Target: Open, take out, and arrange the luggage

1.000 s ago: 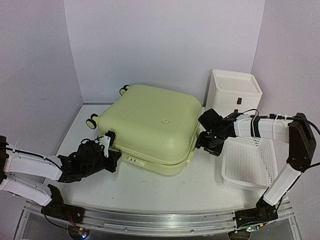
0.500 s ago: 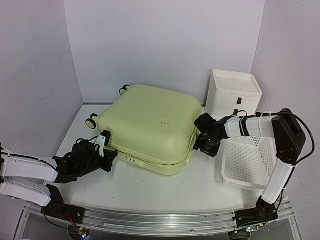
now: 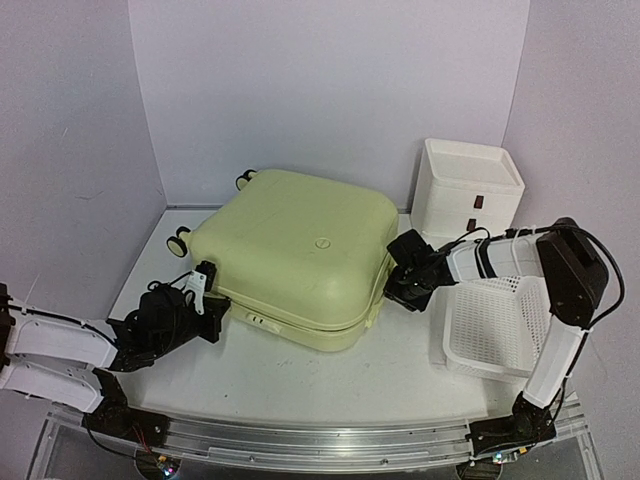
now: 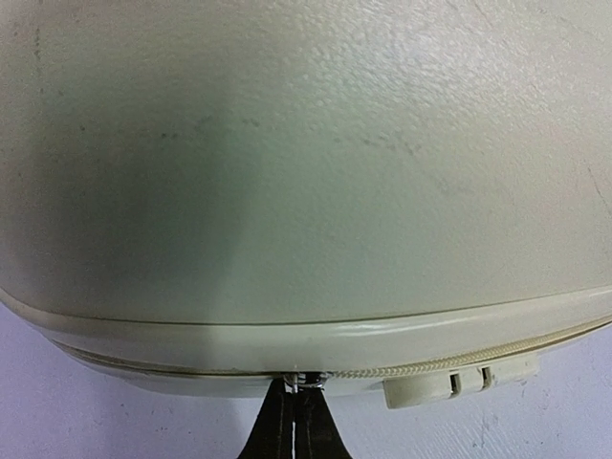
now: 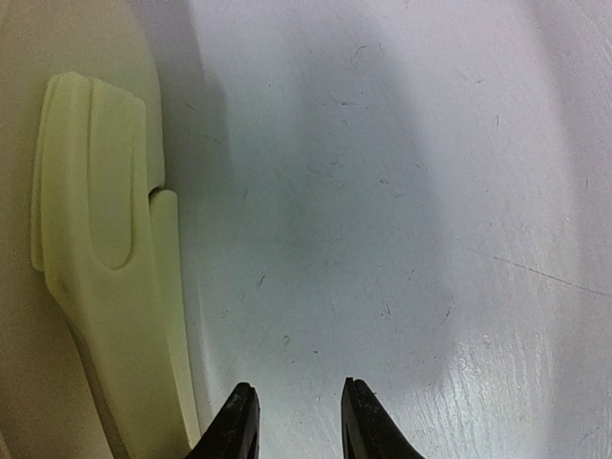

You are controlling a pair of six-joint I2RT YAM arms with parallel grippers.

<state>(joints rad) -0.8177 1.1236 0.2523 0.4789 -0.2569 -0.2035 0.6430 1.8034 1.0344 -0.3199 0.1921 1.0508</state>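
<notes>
Left wrist view: your left gripper (image 4: 298,397) is pinched shut on the zip pull (image 4: 306,381), likely to unzip the luggage (image 3: 300,255) lying closed mid-table. Your right gripper (image 5: 295,411), part-open and empty, waits beside the handle (image 5: 96,239), probably to brace.

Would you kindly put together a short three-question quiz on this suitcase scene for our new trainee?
1. True or false: the luggage lies with its lid raised.
2. Where is the white mesh basket? A) on top of the luggage B) on the table, on the robot's right of the luggage C) against the back wall
3. Fill in: the left gripper has its closed tips at the luggage's ____, while the right gripper points at bare table with its jaws apart.
Key: 1 false, the lid is down; 2 B; 3 zip line.
</notes>
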